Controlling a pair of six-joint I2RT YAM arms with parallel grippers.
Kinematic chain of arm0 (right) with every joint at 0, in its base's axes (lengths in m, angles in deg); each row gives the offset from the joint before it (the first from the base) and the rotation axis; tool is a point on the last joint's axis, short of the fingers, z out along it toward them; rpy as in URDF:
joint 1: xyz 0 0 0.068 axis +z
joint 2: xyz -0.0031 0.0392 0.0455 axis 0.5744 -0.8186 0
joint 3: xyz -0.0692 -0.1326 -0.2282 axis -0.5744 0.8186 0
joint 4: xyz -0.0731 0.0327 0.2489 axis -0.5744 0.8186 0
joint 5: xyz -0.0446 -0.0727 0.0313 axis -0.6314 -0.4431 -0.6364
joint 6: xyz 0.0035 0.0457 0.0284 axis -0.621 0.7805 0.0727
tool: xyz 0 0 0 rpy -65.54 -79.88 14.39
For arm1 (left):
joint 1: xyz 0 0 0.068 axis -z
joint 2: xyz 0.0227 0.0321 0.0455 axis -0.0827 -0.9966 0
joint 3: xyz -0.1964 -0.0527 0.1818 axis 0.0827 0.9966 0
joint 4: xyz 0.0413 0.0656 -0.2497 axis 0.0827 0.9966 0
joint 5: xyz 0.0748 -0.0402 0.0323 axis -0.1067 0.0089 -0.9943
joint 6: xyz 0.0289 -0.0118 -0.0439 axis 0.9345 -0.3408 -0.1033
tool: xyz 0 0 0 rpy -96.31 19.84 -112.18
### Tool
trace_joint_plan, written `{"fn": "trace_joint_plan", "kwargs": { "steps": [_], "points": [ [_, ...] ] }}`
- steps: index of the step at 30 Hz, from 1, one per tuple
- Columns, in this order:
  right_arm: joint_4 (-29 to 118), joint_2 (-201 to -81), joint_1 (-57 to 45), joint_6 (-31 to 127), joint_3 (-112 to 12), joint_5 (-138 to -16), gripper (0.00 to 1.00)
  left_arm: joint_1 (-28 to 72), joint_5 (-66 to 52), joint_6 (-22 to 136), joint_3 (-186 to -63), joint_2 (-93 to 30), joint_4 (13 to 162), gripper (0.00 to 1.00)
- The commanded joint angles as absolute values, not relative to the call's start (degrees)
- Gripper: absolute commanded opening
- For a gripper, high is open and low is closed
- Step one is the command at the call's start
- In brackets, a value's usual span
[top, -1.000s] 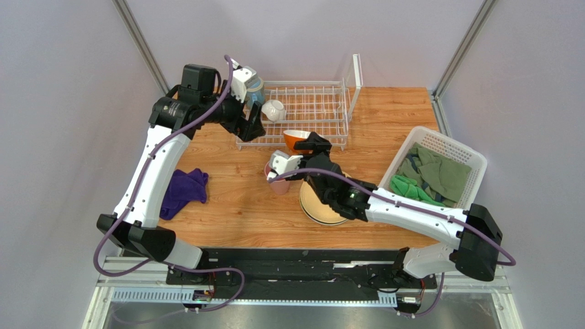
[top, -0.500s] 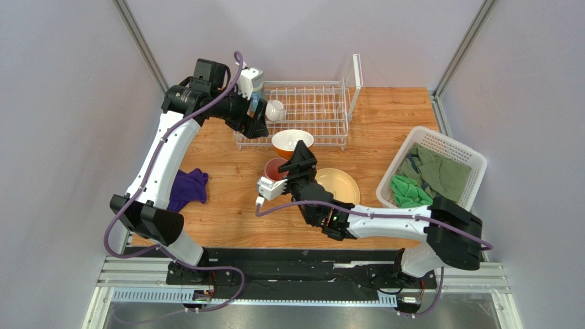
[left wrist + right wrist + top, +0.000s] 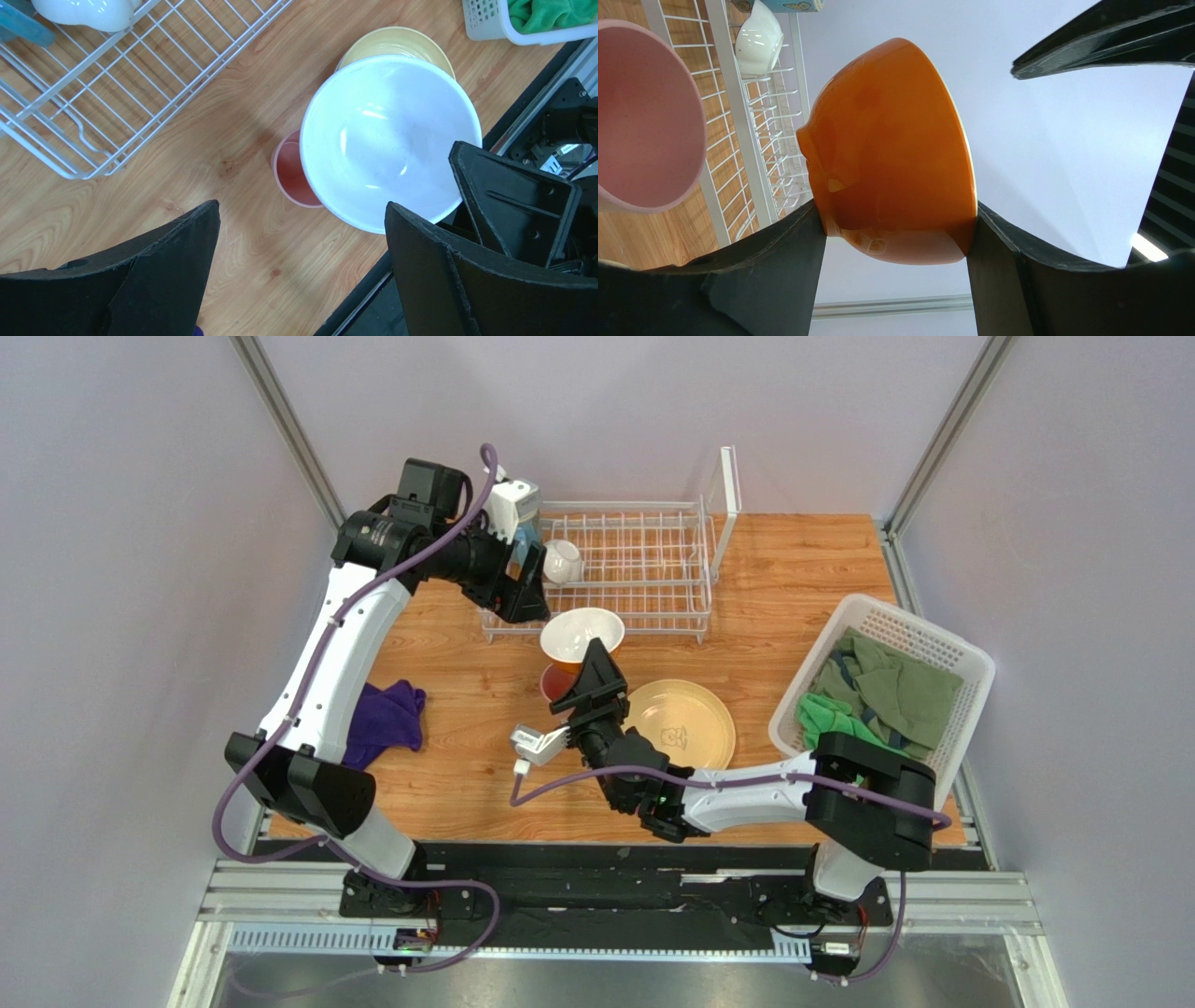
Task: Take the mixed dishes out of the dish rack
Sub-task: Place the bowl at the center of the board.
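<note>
My right gripper (image 3: 592, 672) is shut on the orange bowl (image 3: 582, 633), white inside, gripping it by rim and foot from the near side and holding it in the air in front of the dish rack (image 3: 624, 567). The pink tumbler (image 3: 557, 681) stands on the table just under the bowl. The cream-yellow plate (image 3: 680, 724) lies to their right. The small white bowl (image 3: 561, 560) and the blue mug (image 3: 523, 539) are at the rack's left end. My left gripper (image 3: 522, 595) is open and empty above the rack's front left corner (image 3: 302, 210). No dark-rimmed plate shows as a separate thing.
A white lattice basket (image 3: 842, 623) with green cloths (image 3: 898, 693) stands at the right edge. A purple cloth (image 3: 379, 721) lies at the left. The rack's tall upright panel (image 3: 728, 490) is at its right end.
My right gripper has carried the orange bowl out in front of the rack, nearer and leftward, turning its white inside upward. My left gripper has barely moved, staying at the rack's left end.
</note>
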State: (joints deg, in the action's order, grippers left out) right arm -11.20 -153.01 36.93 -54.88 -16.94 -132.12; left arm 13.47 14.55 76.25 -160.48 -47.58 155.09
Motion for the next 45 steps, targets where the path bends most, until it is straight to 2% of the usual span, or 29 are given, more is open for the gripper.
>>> {"fn": "trace_joint_plan", "kwargs": {
  "steps": [1, 15, 22, 25, 32, 36, 42, 45],
  "points": [
    [-22.97, -152.97, 37.36, -57.49, -17.61, -133.02, 0.00, 13.27, 15.38, 75.64, -158.43, -47.26, 153.28, 0.95],
    [-27.35, -154.20, 38.33, -59.59, -18.14, -132.40, 0.00, 14.50, 14.50, 74.67, -157.02, -51.03, 152.04, 0.91],
    [-29.21, -154.99, 38.42, -61.35, -19.11, -131.88, 0.00, 14.86, 15.90, 74.94, -155.52, -51.65, 152.13, 0.73],
    [-31.23, -155.78, 38.51, -62.58, -19.46, -131.53, 0.00, 14.94, 17.48, 74.94, -155.44, -52.00, 152.57, 0.69],
    [-35.01, -157.62, 38.51, -65.04, -20.51, -131.17, 0.00, 15.56, 19.33, 75.29, -154.29, -52.27, 152.92, 0.68],
    [-35.36, -158.15, 38.42, -65.57, -21.31, -131.17, 0.00, 15.82, 19.69, 75.81, -153.42, -52.00, 153.10, 0.62],
    [-35.63, -158.50, 38.33, -65.66, -21.83, -131.17, 0.00, 15.91, 19.95, 76.26, -152.80, -51.39, 153.36, 0.47],
    [-35.63, -158.59, 38.24, -65.57, -21.75, -131.26, 0.00, 15.91, 20.30, 76.43, -152.62, -51.30, 153.36, 0.36]
  ]
}}
